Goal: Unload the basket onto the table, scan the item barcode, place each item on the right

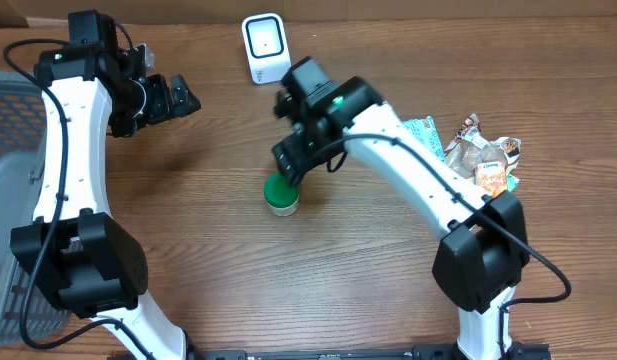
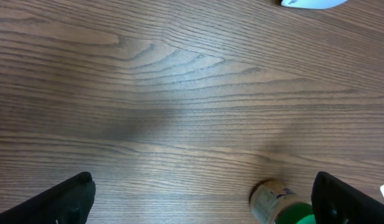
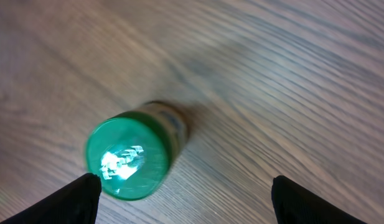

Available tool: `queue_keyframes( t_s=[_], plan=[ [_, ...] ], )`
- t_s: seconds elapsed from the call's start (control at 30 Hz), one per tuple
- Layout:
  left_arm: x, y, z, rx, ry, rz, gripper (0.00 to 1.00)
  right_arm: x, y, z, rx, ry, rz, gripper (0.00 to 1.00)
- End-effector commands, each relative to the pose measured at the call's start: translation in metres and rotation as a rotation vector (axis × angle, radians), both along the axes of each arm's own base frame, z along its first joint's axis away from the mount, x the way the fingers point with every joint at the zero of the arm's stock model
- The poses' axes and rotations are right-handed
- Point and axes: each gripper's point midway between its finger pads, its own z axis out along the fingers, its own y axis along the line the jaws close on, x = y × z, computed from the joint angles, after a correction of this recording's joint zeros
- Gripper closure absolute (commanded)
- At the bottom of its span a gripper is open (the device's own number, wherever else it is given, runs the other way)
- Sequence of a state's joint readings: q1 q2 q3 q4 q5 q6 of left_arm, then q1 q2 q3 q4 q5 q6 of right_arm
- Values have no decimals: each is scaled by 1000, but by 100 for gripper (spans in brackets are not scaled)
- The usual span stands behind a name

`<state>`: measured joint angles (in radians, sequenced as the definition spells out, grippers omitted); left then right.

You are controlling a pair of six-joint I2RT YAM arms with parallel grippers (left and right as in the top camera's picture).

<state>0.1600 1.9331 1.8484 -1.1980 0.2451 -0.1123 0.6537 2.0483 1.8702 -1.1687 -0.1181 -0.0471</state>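
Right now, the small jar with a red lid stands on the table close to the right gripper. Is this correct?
Not quite. The lid is green, as the right wrist view shows. The small jar does stand on the table close to the right gripper.

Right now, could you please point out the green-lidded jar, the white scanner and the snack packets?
green-lidded jar (image 3: 127, 154), right wrist view, centre of lid.
white scanner (image 1: 264, 40), overhead view, front face.
snack packets (image 1: 485, 160), overhead view, middle of pile.

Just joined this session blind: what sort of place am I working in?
Probably a mock checkout bench: a white barcode scanner on the wooden table, a grey basket alongside, and a pile of snack packets.
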Motion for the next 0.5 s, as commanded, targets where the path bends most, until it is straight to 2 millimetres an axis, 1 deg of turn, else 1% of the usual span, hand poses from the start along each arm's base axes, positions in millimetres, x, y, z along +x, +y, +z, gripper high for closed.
queue_keyframes(
  t_s=[0.0, 0.1, 0.2, 0.3, 0.4, 0.47],
  plan=[
    [2, 9, 5, 33, -14, 6, 0, -1, 9, 29, -8, -128, 168, 12],
    [2, 9, 5, 33, -15, 6, 1, -9, 17, 28, -30, -161, 311, 1],
    [2, 9, 5, 33, -15, 6, 1, -13, 21, 26, -25, -167, 390, 0],
    [2, 9, 5, 33, -14, 6, 0, -21, 28, 26, 16, -149, 464, 0],
    [2, 9, 5, 33, -14, 6, 0, -29, 35, 25, 65, -126, 504, 0],
    [2, 9, 5, 33, -14, 6, 0, -30, 35, 21, 63, -124, 516, 0]
  ],
)
